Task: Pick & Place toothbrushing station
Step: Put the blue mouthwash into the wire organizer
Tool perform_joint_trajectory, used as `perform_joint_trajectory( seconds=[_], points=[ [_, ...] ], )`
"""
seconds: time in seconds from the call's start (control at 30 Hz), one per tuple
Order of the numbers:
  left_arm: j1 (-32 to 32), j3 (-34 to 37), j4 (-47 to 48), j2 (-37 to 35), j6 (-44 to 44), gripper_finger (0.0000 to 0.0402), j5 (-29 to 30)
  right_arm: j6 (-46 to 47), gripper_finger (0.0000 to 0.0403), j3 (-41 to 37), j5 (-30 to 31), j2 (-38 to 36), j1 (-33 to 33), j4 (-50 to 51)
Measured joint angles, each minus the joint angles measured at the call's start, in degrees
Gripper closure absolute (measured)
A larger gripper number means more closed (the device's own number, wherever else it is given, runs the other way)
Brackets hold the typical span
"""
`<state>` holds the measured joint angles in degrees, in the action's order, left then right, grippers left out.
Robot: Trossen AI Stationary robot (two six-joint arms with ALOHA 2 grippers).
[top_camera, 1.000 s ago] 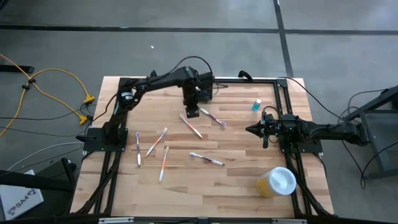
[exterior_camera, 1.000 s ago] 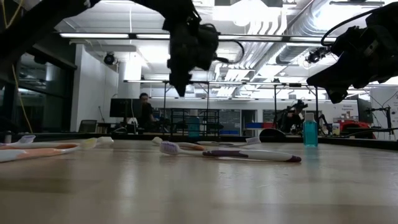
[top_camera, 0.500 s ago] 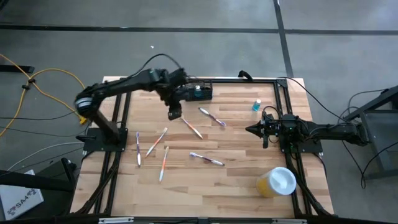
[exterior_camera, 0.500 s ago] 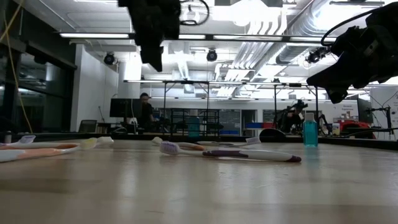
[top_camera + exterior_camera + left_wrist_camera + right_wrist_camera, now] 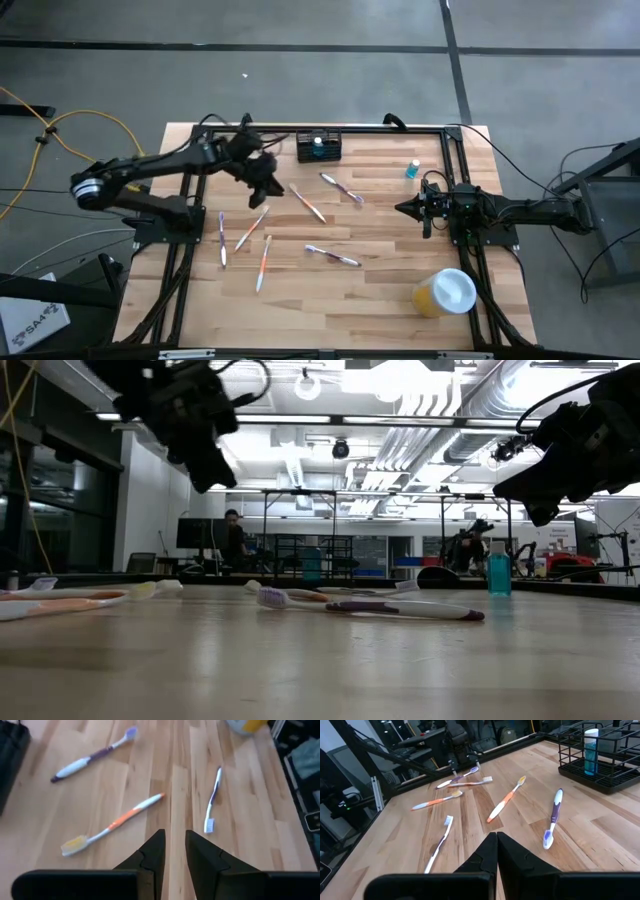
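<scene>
The toothbrushing station, a black wire caddy with a blue thing in it, stands on the table at the far edge; it also shows in the right wrist view. My left gripper hangs in the air left of it, above the loose toothbrushes, slanting downward. Its fingers stand a little apart with nothing between them. My right gripper waits at the table's right side, shut and empty.
Several toothbrushes lie loose on the wooden table, among them an orange one and two purple ones. A small blue bottle stands at the far right. A yellow cup with a white lid stands near right.
My left gripper has drawn back from over the station toward the table's left edge, tipping from pointing down to a slant. The station, hidden under the arm before, now shows in full at the far edge.
</scene>
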<state>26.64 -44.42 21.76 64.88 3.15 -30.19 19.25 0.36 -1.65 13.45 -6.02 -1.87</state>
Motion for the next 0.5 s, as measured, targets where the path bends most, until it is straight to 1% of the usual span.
perform_joint_trajectory(
  seconds=[0.2, 0.3, 0.5],
  points=[
    [2.29, 9.66, -7.91, -8.66, -0.48, 0.0331, -1.01, 0.0, 0.0401, 0.0, 0.0, 0.0, 0.0, 0.0],
    [3.15, 13.69, -11.8, -11.92, -2.29, 0.0331, -1.2, -0.01, 0.0401, 0.0, 0.0, 0.0, 0.0, 0.0],
    [4.12, 18.39, -15.12, -16.2, -3.51, 0.0331, -1.08, 0.0, 0.0401, 0.0, 0.0, 0.0, 0.02, 0.0]
  ],
)
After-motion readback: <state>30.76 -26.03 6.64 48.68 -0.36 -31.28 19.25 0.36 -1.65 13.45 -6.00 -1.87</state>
